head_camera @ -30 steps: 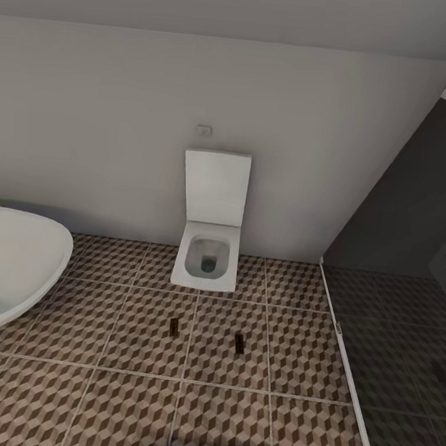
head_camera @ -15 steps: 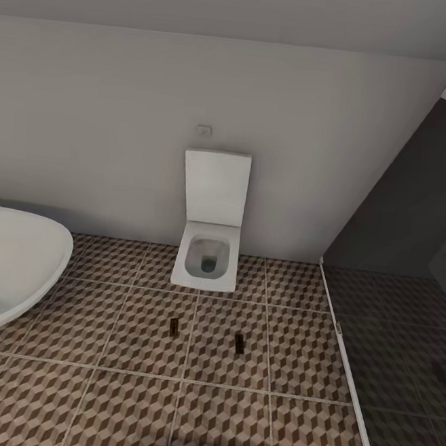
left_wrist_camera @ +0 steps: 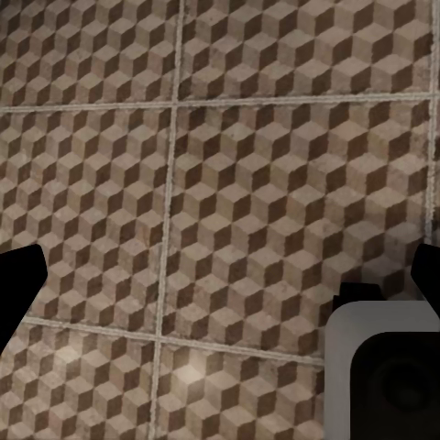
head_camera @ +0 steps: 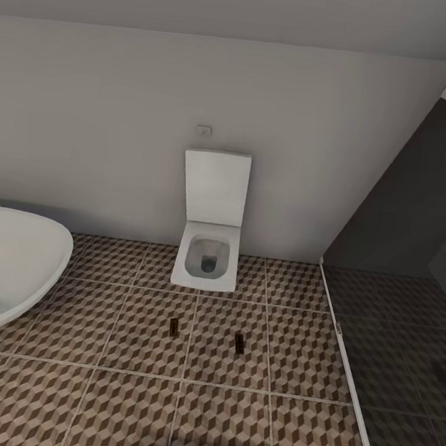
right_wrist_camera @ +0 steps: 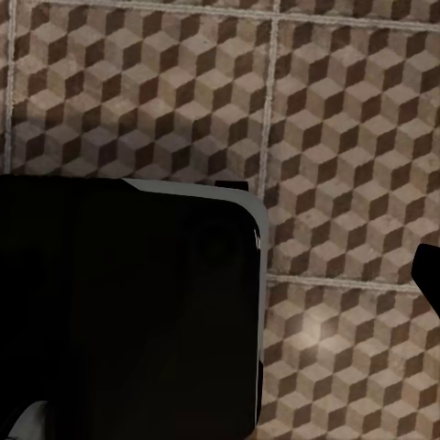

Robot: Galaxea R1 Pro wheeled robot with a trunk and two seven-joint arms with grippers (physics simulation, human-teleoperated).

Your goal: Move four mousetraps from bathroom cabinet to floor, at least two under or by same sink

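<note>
On bathroom floor (head_camera: pixel 292 356), mousetraps (head_camera: pixel 173 324) seemingly unmoved

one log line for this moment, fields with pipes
mousetraps: two on floor, at and | spot: before toilet | tub: left | left gripper: open, empty

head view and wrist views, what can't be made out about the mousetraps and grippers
- Two mousetraps on the bathroom floor, head view: too small to see their metal parts.
- Bathtub, head view: cut off by the picture's left edge.
- Left gripper: fingertips cut off at the left wrist view's edges.
- Right gripper, right wrist view: a dark body blocks it.
</note>
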